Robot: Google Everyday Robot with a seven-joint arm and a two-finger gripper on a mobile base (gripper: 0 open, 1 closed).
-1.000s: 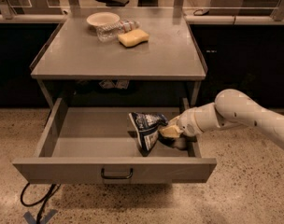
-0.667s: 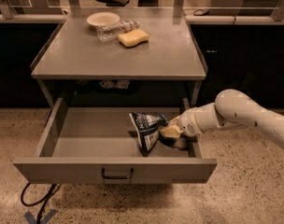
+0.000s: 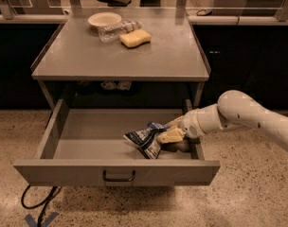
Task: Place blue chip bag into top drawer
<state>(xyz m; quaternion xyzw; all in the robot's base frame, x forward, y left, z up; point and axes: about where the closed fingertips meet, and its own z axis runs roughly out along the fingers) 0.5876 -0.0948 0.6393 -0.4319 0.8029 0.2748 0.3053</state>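
Observation:
The top drawer is pulled wide open under the grey table; its flat front has a small dark bar handle at centre. The blue chip bag, crumpled dark blue foil with white panels, lies inside the drawer towards its right side, resting on the drawer floor. My gripper reaches in from the right on the white arm, low inside the drawer, right against the bag's right edge. One pale finger shows beside the bag.
On the table top stand a white bowl, a clear plastic bottle lying down and a yellow sponge. A black cable lies on the speckled floor at front left. Dark cabinets stand behind.

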